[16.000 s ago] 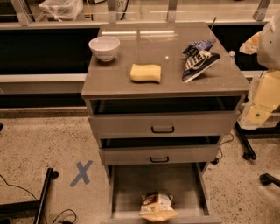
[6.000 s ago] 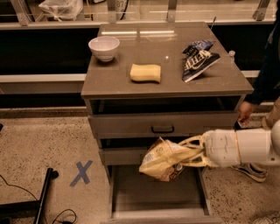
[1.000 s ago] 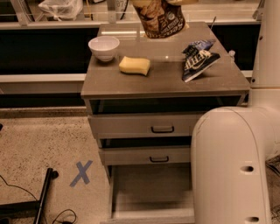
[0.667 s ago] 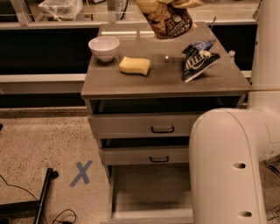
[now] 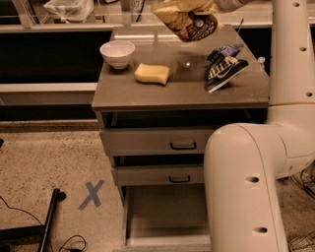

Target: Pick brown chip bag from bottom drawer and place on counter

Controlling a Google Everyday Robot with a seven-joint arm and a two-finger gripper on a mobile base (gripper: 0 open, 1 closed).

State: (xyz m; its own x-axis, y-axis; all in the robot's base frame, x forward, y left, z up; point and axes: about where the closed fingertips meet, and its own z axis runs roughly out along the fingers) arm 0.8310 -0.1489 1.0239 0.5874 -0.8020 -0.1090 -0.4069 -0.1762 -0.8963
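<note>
The brown chip bag (image 5: pixel 189 22) hangs in the air above the back middle of the counter (image 5: pixel 182 88), tan top up and dark front with round logo facing me. My gripper (image 5: pixel 217 4) is at the top edge of the view, mostly cut off, shut on the bag's top right. The bottom drawer (image 5: pixel 165 211) is pulled open below, and the part of its grey inside that shows holds nothing. My white arm (image 5: pixel 246 187) covers the drawer's right side.
On the counter stand a white bowl (image 5: pixel 117 53) at the back left, a yellow sponge (image 5: pixel 152 73) beside it, and a dark blue bag (image 5: pixel 221 66) at the right. The two upper drawers are slightly open. A blue tape X (image 5: pixel 92 194) and a black stand leg (image 5: pixel 49 216) lie on the floor at left.
The bag, held in my gripper, has been lifted out of the bottom drawer to above the counter. The sponge has moved a little left and toward the back; the bowl and blue bag have not moved.
</note>
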